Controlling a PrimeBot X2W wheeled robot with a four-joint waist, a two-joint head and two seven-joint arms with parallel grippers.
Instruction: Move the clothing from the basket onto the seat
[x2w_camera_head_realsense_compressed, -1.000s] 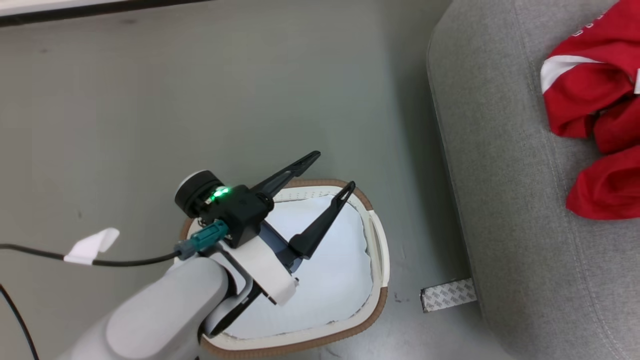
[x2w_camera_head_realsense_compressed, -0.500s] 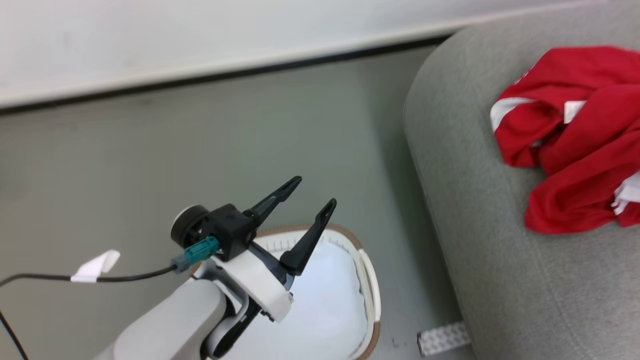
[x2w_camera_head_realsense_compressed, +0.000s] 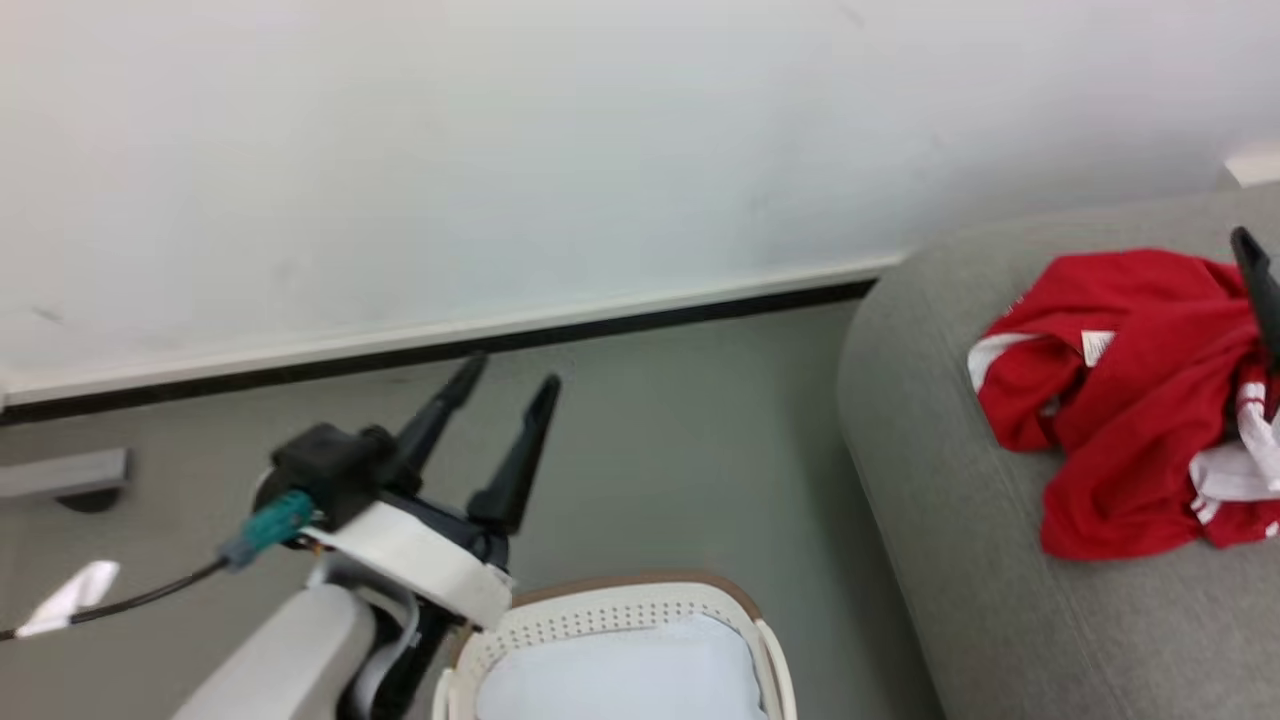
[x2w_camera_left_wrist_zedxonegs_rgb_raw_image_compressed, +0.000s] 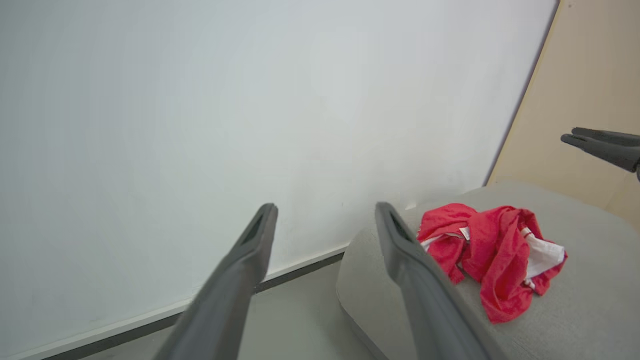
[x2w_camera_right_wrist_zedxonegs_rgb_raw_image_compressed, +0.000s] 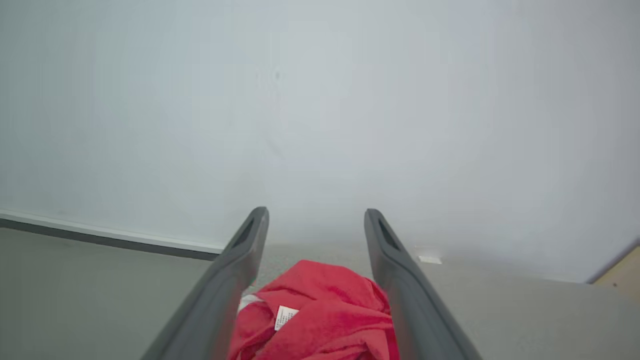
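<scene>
Now the drop-off is looking finished, and both end effectors are hanging wide and empty.

Right now the clothing (x2w_camera_head_realsense_compressed: 1120, 420) is lying in a crumpled red heap on the seat (x2w_camera_head_realsense_compressed: 960, 600), near its rounded end, while the right end effector (x2w_camera_right_wrist_zedxonegs_rgb_raw_image_compressed: 316, 213) is already raised well clear of it with its fingers spread and nothing pinched between them. Over on the other side, the left end effector (x2w_camera_head_realsense_compressed: 509, 375) is pointing up toward the wall, open too, above the basket (x2w_camera_head_realsense_compressed: 620, 610). What is showing of the basket is holding just the white pad (x2w_camera_head_realsense_compressed: 620, 670), with no red in it, though most of it is running off the head view's bottom edge. I'm judging this as the lift-away step; next, I'm needing a look back into the basket.
</scene>
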